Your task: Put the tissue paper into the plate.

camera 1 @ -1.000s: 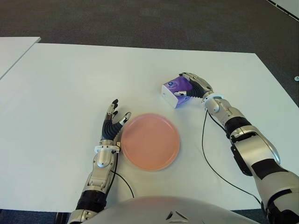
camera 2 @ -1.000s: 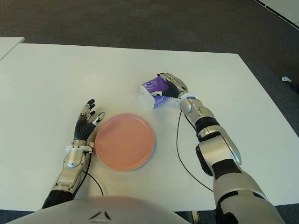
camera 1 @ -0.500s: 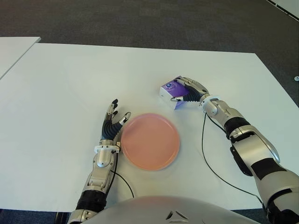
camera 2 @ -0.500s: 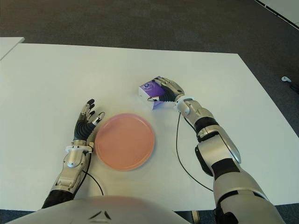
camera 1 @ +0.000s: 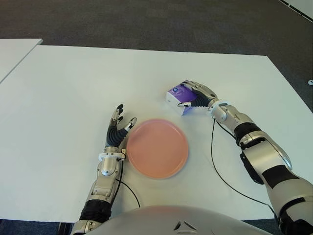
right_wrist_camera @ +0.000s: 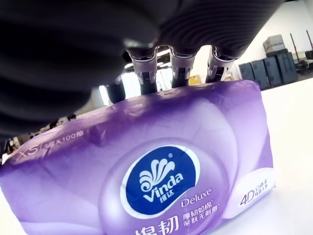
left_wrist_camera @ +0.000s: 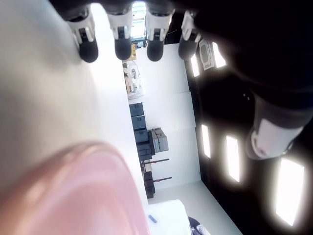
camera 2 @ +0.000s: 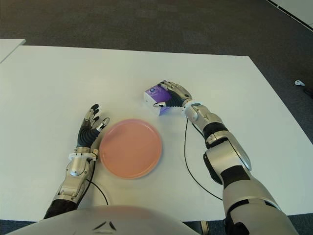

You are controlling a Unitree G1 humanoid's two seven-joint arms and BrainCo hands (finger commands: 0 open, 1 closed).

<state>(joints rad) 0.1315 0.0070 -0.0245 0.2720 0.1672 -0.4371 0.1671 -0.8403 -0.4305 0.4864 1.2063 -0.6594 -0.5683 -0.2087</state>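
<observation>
Fingers on my right hand are spread over the purple tissue pack, off past the pink plate's far right rim on the white table. Right wrist cam: pack fills the lower part. Left wrist cam: left hand spread loose, holding nothing, right beside the plate.

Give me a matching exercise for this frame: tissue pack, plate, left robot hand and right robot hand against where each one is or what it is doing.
1 tissue pack
2 plate
3 left robot hand
4 right robot hand

a fingers spread, beside the plate's left edge
b pink, nothing on it
c open around the pack
d purple, beyond the plate

Pairs: 1-d, 2-b, 3-a, 4-c
</observation>
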